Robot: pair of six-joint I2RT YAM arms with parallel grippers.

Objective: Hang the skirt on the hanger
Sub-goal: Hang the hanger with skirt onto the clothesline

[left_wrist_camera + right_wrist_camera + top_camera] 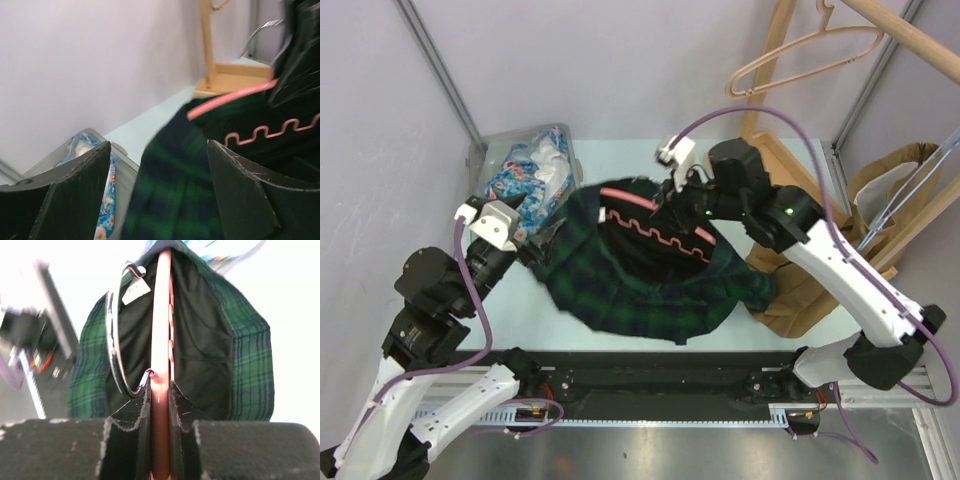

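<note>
skirt (640, 290) wraps the pink hanger (161, 315) clenched in right tool (160, 390); left tool (159, 150) released beside clothes bin (477, 152).

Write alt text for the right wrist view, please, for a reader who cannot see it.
The right gripper has its two black fingers closed on a pink hanger, whose metal hook curves left. A green plaid skirt with black lining spreads on both sides of it.
</note>
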